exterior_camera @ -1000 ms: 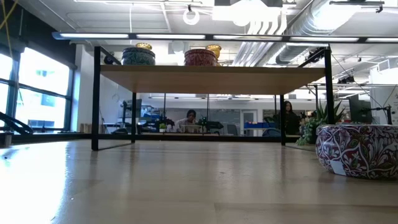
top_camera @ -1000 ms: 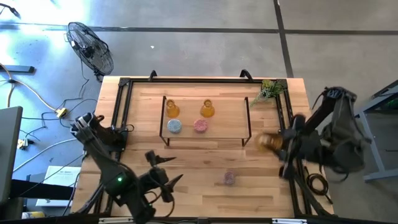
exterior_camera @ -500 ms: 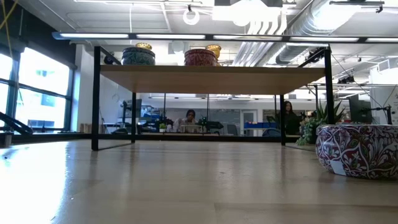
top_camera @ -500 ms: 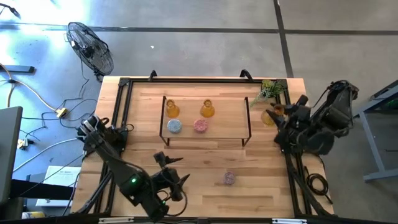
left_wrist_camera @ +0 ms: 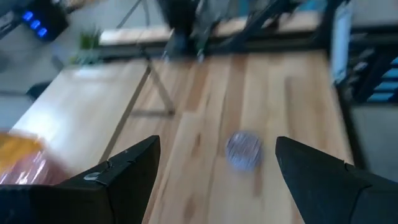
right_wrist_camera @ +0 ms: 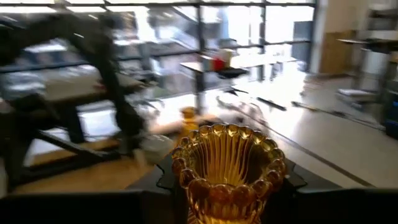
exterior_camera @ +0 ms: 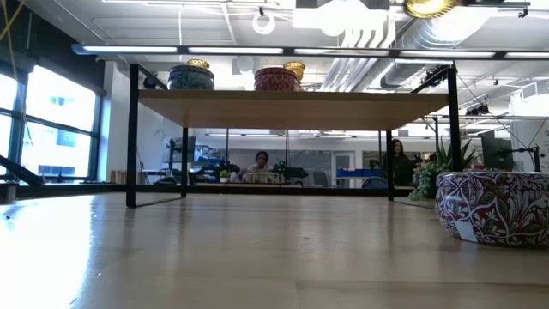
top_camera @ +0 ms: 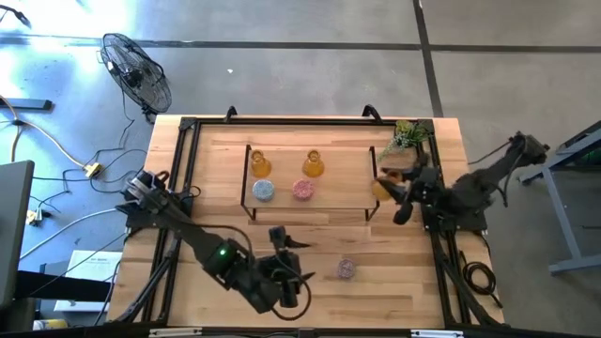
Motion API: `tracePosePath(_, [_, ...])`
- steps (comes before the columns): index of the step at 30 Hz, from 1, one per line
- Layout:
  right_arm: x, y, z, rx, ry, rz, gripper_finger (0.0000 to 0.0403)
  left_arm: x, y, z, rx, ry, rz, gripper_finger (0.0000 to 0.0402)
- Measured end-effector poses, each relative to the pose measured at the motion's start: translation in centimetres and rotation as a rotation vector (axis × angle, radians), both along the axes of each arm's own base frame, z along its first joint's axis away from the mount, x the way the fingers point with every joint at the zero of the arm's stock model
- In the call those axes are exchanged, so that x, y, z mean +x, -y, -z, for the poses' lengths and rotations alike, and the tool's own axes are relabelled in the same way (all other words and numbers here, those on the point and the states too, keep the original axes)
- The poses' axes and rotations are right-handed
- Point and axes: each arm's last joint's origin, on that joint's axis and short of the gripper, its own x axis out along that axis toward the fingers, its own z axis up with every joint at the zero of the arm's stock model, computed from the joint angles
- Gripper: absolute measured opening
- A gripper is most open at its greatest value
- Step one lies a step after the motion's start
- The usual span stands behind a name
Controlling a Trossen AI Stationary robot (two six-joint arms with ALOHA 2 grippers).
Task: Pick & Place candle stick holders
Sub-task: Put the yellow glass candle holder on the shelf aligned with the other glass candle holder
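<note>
Amber holder (right_wrist_camera: 229, 168), shelfward, between right jaws.

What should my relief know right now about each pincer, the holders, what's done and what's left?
Right pincer: shut on an amber holder, raised at the right end of the shelf.
Left pincer: open, empty, at the table's front, facing the purple holder.
On the shelf: two amber holders, with the blue holder and the pink holder in front of them.
Done: four holders shelved.
Left: presumably set down the carried amber one, then fetch the purple one from the table. No seventh holder visible.
</note>
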Motion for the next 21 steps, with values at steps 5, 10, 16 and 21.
tracePosePath(5, [2.3, 1.6, 0.0, 0.011, 0.085, -0.092, 0.0121, 1.7, -0.2, -1.6, -0.027, 0.111, 0.166, 0.0317])
tracePosePath(10, [5.0, 4.1, 1.5, 0.049, 0.029, -0.126, 0.0121, 2.3, -0.1, -2.6, -0.036, 0.18, 0.325, 0.0317])
tracePosePath(16, [7.5, 7.1, 3.4, 0.076, -0.06, -0.118, 0.0121, 2.4, -0.5, -2.2, -0.022, 0.138, 0.313, 0.0317])
tracePosePath(21, [8.5, 9.5, 4.2, 0.085, -0.084, -0.144, 0.0121, 2.4, -0.4, -2.1, -0.019, 0.129, 0.314, 0.0317])
